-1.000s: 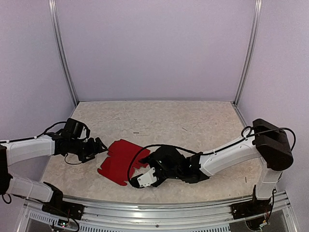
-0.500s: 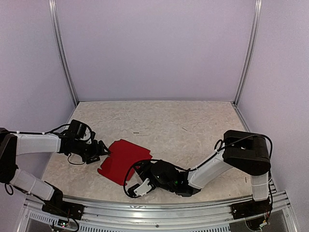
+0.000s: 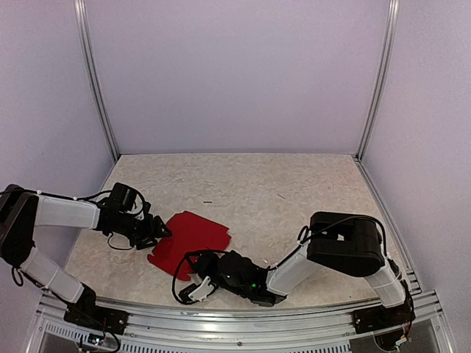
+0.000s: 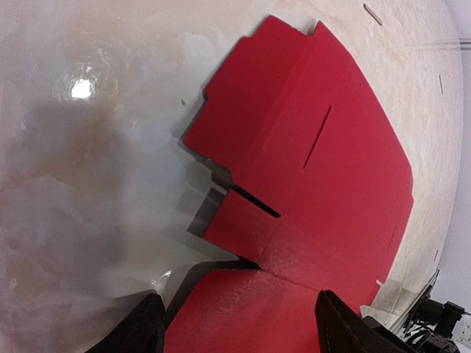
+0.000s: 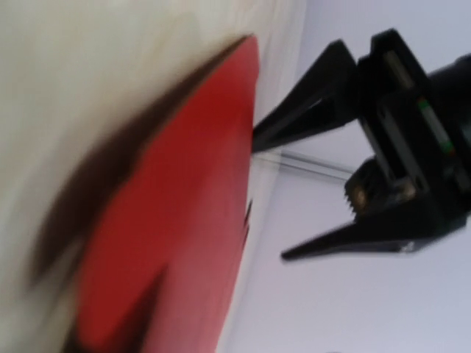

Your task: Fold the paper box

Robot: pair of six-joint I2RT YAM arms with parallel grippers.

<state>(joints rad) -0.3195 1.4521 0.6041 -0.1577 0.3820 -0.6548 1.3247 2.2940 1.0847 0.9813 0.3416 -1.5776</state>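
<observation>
The paper box (image 3: pixel 193 234) is a flat red die-cut sheet lying on the marbled table at the front left. My left gripper (image 3: pixel 156 231) is at its left edge. In the left wrist view the gripper (image 4: pixel 243 327) is open, its two black fingertips (image 4: pixel 143 327) standing either side of a notched flap of the sheet (image 4: pixel 316 169). My right gripper (image 3: pixel 193 288) lies low at the sheet's near edge; its jaws do not show. The blurred right wrist view looks along the red sheet (image 5: pixel 169 220) towards the open left gripper (image 5: pixel 268 198).
An aluminium rail (image 3: pixel 243 309) runs along the table's near edge just in front of the right gripper. Pale walls with metal posts (image 3: pixel 96 81) close the left, back and right sides. A black cable loops (image 3: pixel 110 243) beside the left wrist.
The right arm has swung towards the front left, taking its gripper to the sheet's near edge. The left gripper is still at the sheet's left edge. The sheet lies flatter.
</observation>
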